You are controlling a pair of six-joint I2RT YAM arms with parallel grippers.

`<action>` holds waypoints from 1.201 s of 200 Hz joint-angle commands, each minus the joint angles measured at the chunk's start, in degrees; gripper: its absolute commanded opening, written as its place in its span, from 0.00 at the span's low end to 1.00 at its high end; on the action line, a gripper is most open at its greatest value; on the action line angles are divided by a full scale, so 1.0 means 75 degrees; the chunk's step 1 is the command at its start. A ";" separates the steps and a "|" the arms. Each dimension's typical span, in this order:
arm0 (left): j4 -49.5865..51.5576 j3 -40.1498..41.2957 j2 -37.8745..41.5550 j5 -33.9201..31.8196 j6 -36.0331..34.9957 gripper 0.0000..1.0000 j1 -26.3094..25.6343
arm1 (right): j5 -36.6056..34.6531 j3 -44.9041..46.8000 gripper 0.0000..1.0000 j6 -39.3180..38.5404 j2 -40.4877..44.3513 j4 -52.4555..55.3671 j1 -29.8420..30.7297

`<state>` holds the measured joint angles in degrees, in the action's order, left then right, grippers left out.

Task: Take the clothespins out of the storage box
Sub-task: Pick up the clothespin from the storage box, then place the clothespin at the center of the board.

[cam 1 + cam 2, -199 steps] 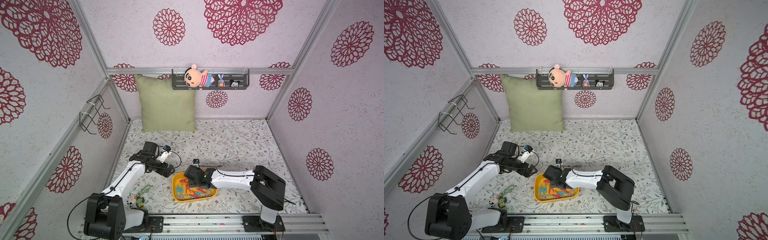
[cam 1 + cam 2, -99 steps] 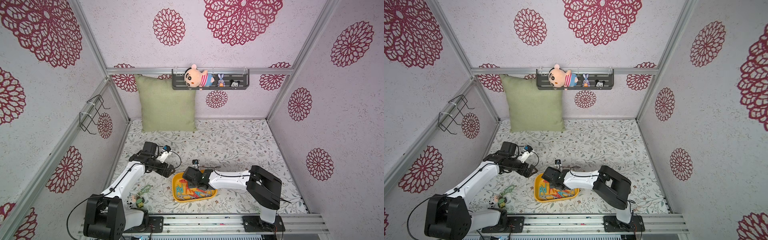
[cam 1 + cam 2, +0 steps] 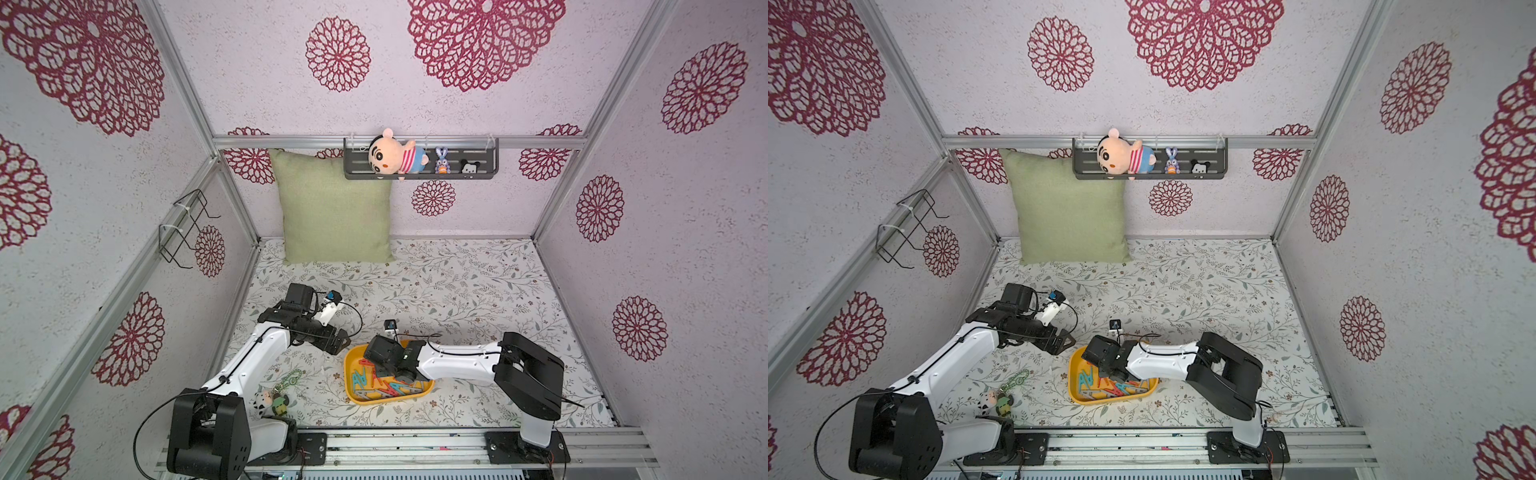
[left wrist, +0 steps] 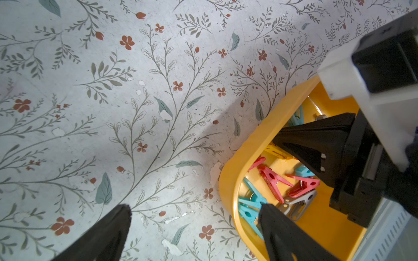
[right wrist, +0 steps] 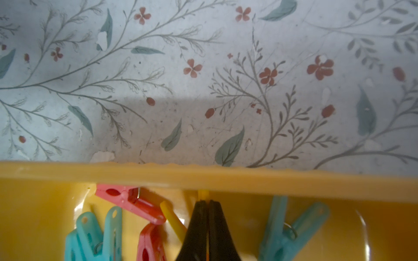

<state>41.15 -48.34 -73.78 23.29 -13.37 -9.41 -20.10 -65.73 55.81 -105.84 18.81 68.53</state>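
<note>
The yellow storage box (image 3: 388, 400) (image 3: 1113, 400) lies on the floral table near the front, with several red, teal, grey and yellow clothespins (image 3: 374, 380) (image 4: 271, 178) in it. My right gripper (image 3: 395, 371) (image 5: 208, 203) reaches down into the box by its rim (image 5: 203, 176). It is shut on a yellow clothespin (image 5: 172, 217): a yellow sliver shows between the black fingers and a leg sticks out beside them. A red pin (image 5: 131, 201) and teal pins (image 5: 291, 228) lie on either side. My left gripper (image 3: 340, 338) (image 4: 195, 208) hangs open above the box's left edge (image 4: 228, 180), holding nothing.
A green-chained keychain charm (image 3: 278, 395) lies on the table left of the box, near the left arm's base. A green pillow (image 3: 332, 216) leans on the back wall under a dark shelf (image 3: 419, 164) with toys. A wire rack (image 3: 183, 228) hangs on the left wall.
The right gripper's jaws have closed inside the box, and the right arm has edged a little to the left. The left arm has not moved.
</note>
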 commanded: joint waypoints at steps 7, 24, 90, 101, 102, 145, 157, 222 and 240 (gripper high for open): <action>-0.0153 0.0046 0.0049 0.0116 0.0013 0.97 -0.0058 | -0.0447 -0.0241 0.00 0.0074 0.0626 0.0633 0.0173; -0.0157 0.0047 0.0034 0.0112 0.0020 0.97 -0.0058 | -0.0496 -0.0238 0.00 0.0093 0.0910 0.0783 0.0224; -0.0174 0.0023 0.0005 0.0042 0.0024 0.97 -0.0068 | -0.0704 -0.0353 0.00 -0.0084 0.2366 0.1469 0.0006; -0.0185 0.0023 -0.0005 0.0036 0.0027 0.97 -0.0061 | -0.0723 -0.0460 0.00 -0.0192 0.2528 0.1725 -0.0177; -0.0181 0.0017 -0.0006 0.0036 0.0026 0.97 -0.0059 | -0.0727 -0.0465 0.00 -0.0202 0.2537 0.1747 -0.0192; -0.0192 0.0023 -0.0007 -0.0026 0.0036 0.97 -0.0070 | -0.0868 -0.0559 0.00 -0.0850 0.3175 0.2429 -0.1401; -0.0190 0.0023 -0.0007 -0.0034 0.0044 0.97 -0.0064 | -0.0799 -0.0497 0.00 -0.1160 0.3294 0.2470 -0.1938; -0.0195 0.0036 -0.0018 -0.0104 0.0036 0.97 -0.0078 | 0.0575 -0.0311 0.00 -0.3223 0.2152 0.1366 -0.5552; -0.0178 0.0046 0.0022 -0.0090 0.0036 0.97 -0.0081 | 0.0816 -0.0808 0.00 -0.3593 0.1326 0.1202 -0.6092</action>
<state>40.97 -48.34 -73.78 22.61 -13.28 -9.45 -18.20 -67.75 36.10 -89.47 30.55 26.89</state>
